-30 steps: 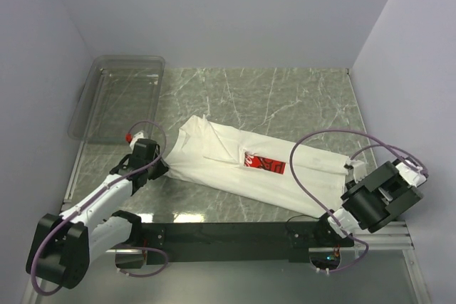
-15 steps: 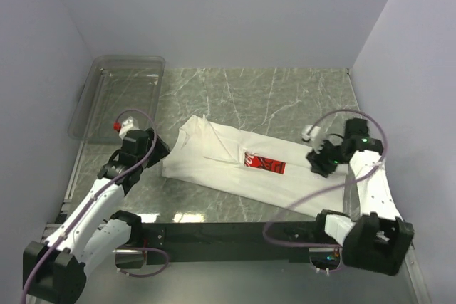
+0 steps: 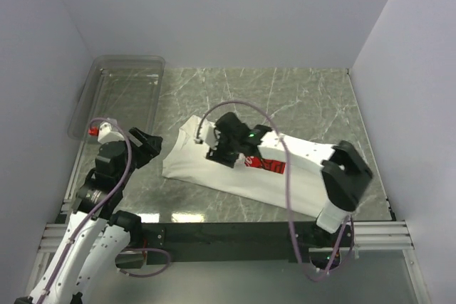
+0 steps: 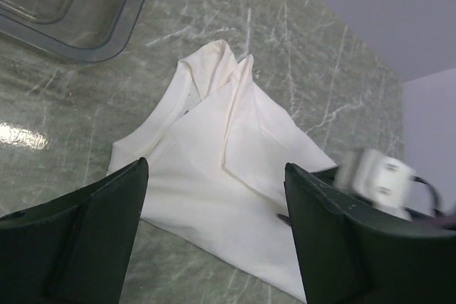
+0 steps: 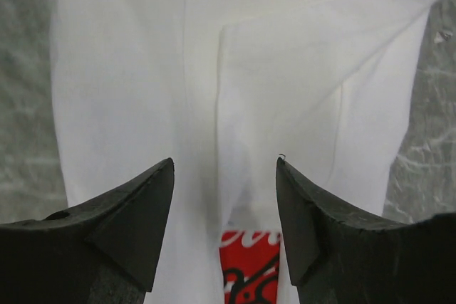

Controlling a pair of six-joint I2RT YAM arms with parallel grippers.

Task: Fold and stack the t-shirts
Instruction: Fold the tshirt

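A white t-shirt (image 3: 189, 165), partly folded into a long strip, lay on the marble table (image 3: 299, 97), directly beneath the right gripper (image 5: 224, 165) and just ahead of the left gripper (image 4: 215, 169). Both grippers stood open and held nothing. If the right jaws closed here, they might close on air above the shirt. That arm's cable, looping over the cloth, could also snag it. With the left gripper clear of the collar end, nothing pinned the shirt against sliding. Whether the right fingertips touched the fabric could not be told. The arm hid part of the red print (image 3: 269, 167) and the shirt's far end.
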